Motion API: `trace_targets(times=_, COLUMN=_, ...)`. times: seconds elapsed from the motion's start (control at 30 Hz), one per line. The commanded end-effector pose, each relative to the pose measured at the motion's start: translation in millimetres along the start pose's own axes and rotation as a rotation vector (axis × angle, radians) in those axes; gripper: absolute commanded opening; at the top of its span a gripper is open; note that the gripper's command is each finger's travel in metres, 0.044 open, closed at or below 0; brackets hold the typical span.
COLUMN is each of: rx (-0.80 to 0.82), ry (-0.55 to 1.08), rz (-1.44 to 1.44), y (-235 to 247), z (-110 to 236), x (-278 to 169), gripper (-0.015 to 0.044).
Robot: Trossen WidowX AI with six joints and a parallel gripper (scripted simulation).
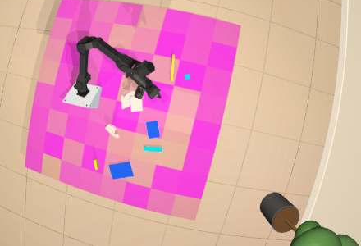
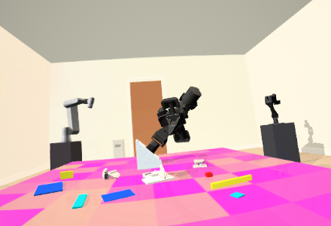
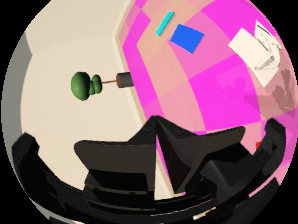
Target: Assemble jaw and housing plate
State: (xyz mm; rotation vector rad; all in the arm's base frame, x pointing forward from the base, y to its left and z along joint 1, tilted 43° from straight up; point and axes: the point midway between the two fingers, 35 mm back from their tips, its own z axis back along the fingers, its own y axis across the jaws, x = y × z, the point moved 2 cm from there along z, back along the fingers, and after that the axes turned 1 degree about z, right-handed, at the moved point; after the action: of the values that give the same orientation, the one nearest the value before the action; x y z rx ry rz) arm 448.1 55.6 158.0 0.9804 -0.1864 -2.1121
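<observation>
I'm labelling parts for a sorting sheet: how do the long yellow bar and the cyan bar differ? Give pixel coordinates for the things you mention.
The long yellow bar (image 1: 172, 68) (image 2: 231, 181) is yellow; the cyan bar (image 1: 153, 148) (image 2: 80, 201) (image 3: 165, 24) is cyan. The yellow bar is longer and more slender, while the cyan bar is shorter and relatively broader. Both lie flat on the checkered surface.

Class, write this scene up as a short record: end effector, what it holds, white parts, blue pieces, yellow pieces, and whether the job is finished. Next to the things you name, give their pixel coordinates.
end effector: fingers together (image 1: 159, 96) (image 3: 156, 120), above the mat
held: nothing
white parts: a flat-plated assembly (image 1: 136, 103) (image 2: 162, 180) (image 3: 252, 52); a separate small piece (image 1: 111, 130) (image 2: 106, 174); another small piece (image 2: 199, 163)
blue pieces: two, both flat on the mat
yellow pieces: a long bar (image 1: 172, 68) (image 2: 231, 181); a shorter block (image 1: 96, 164) (image 2: 66, 175)
job finished: apparently not; white pieces lie apart
</observation>
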Motion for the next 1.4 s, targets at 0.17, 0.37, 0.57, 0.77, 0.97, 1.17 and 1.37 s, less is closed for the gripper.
trace_targets(times=0.17, rx=-0.079, ry=-0.088, rz=-0.092, y=1, z=-18, x=35, gripper=0.0000)
trace_targets(times=0.37, rx=-0.130, ry=-0.149, rz=-0.158, y=1, z=-27, x=60, gripper=0.0000)
trace_targets(times=0.57, rx=-0.182, ry=-0.208, rz=-0.228, y=0, z=-35, x=85, gripper=0.0000)
trace_targets(times=0.77, rx=-0.232, ry=-0.263, rz=-0.301, y=-2, z=-42, x=111, gripper=0.0000)
trace_targets(times=0.97, rx=-0.277, ry=-0.311, rz=-0.378, y=-4, z=-46, x=137, gripper=0.0000)
trace_targets(times=1.17, rx=-0.326, ry=-0.361, rz=-0.457, y=-8, z=-50, x=161, gripper=0.0000)
trace_targets(times=1.37, rx=-0.378, ry=-0.409, rz=-0.540, y=-13, z=-51, x=183, gripper=0.0000)
